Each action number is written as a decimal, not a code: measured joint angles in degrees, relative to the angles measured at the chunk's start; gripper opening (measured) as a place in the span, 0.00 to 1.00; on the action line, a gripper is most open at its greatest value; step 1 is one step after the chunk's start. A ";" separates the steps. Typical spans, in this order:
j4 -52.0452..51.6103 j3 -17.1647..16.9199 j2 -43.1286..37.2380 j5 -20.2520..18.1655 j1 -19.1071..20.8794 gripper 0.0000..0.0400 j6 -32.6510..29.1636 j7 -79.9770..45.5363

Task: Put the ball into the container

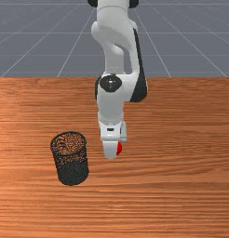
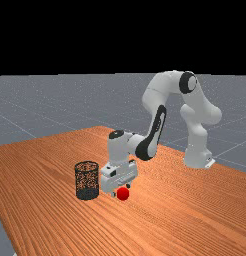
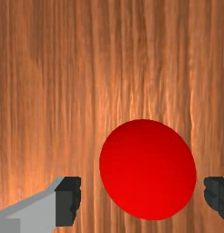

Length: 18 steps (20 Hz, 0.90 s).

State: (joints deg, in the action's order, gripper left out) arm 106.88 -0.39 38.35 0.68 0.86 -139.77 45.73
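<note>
we hold our gripper (image 2: 120,190) released above the wooden table (image 1: 181,153), its fingers (image 3: 68,201) spread apart. the red ball (image 3: 148,170) is just below it, in the wrist view between the fingers, touching neither. the black mesh container (image 1: 72,162) stands upright nearby, toward the front view's left.

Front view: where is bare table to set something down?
Bare wood of the table spreads from the ball to the view's right edge, and below the container to the bottom edge. Crowded: at the ball, close by the open tool; only a narrow strip separates tool and container.
</note>
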 joint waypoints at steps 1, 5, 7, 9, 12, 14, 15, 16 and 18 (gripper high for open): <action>-0.56 -0.03 0.37 0.00 0.04 1.00 0.59 0.00; 0.20 1.39 0.17 -1.49 0.37 1.00 -0.60 0.36; 0.19 0.32 0.15 -0.56 -1.37 1.00 -0.62 -2.57; 0.17 0.12 0.16 0.18 -2.01 1.00 -0.59 -2.67; -0.05 -0.45 0.83 0.87 -2.53 1.00 -1.05 -3.17; -0.01 -0.28 0.83 0.57 -1.82 1.00 -1.08 -2.29; 0.01 0.26 0.82 0.24 -1.04 1.00 -1.12 -0.76; 0.01 0.22 0.82 0.24 -0.85 1.00 -1.12 -0.57; -0.01 0.47 0.84 -0.39 -0.12 1.00 -1.10 -0.06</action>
State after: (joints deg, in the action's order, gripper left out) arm 106.87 0.08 39.19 0.28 0.74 -140.87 45.67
